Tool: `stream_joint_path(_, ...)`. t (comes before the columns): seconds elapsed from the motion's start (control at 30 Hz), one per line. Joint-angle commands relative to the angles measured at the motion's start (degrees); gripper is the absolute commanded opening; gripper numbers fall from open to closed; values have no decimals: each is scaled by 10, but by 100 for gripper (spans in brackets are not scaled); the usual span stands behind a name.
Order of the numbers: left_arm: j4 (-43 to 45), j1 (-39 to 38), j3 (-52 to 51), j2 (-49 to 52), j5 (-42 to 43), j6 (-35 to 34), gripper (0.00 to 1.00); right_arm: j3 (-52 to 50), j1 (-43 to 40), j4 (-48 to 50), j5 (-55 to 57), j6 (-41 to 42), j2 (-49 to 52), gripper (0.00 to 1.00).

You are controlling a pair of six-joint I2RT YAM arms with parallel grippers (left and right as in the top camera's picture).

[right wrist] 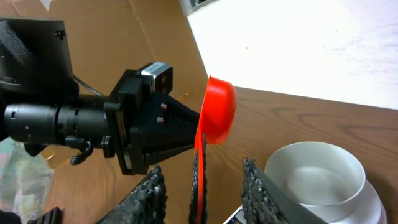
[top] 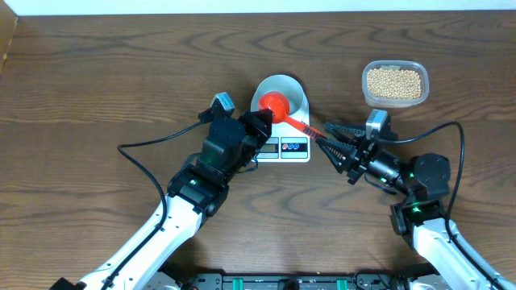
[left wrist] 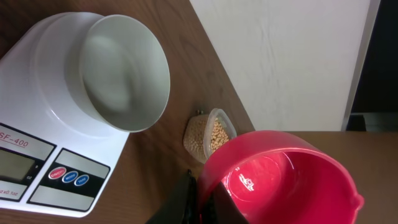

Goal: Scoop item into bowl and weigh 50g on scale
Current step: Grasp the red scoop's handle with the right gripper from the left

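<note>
Step in hand: handover of the scoop point(top: 275, 104) from left claw point(top: 260, 122) to right claw point(right wrist: 203, 169); no scooping done yet.
Left claw: clenched on the rim of the scoop's cup, holding it raised beside the bowl point(left wrist: 124, 68).
Right claw: fingers stand apart on either side of the scoop handle, with gaps showing; nothing grasped.
Bowl: empty, seated on the scale point(top: 292, 147).
Beans point(top: 394, 83): all in the clear tub point(top: 364, 80) on the tabletop point(top: 121, 80), to the right of the scale.
Next move, as judged: right claw clamps the handle squarely before left claw lets go. The scoop then travels to the tub.
</note>
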Motion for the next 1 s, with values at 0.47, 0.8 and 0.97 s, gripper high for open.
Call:
stream_joint_path(0.47, 8, -18, 13, 1, -7, 17, 7, 8, 57, 2, 106, 1, 16, 23)
stream_joint_path(0.8, 8, -28, 13, 1, -7, 23, 7, 8, 60, 2, 106, 1, 16, 21)
stream_joint_path(0.97, 9, -28, 13, 1, -7, 24, 7, 8, 60, 1, 104, 3, 16, 19)
